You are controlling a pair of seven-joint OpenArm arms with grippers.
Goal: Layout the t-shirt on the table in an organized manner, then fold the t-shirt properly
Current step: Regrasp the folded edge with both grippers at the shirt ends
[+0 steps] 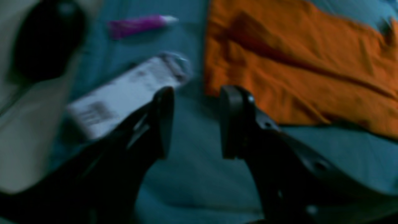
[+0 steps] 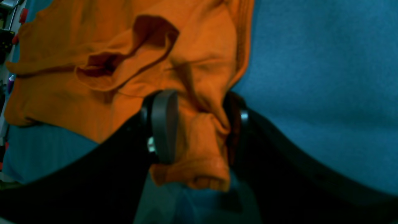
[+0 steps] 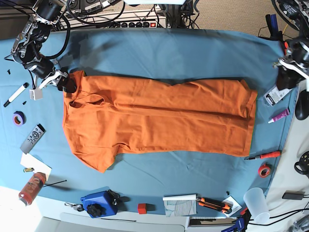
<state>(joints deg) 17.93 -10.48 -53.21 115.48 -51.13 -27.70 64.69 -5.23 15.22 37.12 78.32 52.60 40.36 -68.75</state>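
The orange t-shirt (image 3: 159, 116) lies spread out flat across the middle of the blue-teal table (image 3: 169, 53), with wrinkles and a sleeve sticking out at the lower left. My right gripper (image 3: 65, 83) is at the shirt's upper left corner. In the right wrist view its fingers (image 2: 163, 124) are part open around a bunched fold of the shirt (image 2: 93, 77). My left gripper (image 3: 285, 77) is at the table's right edge, off the shirt. In the left wrist view it (image 1: 196, 124) is open and empty over the cloth (image 1: 192, 174), with the shirt's edge (image 1: 295, 62) just beyond it.
A white packet (image 1: 124, 93) and a purple tube (image 1: 140, 25) lie near the left gripper. A red screwdriver (image 3: 263, 155) and tape roll (image 3: 263, 170) sit at the right. A marker (image 3: 17, 94), purple tape (image 3: 18, 118) and remote (image 3: 33, 137) lie at the left. A blue box (image 3: 99, 204) sits at the front edge.
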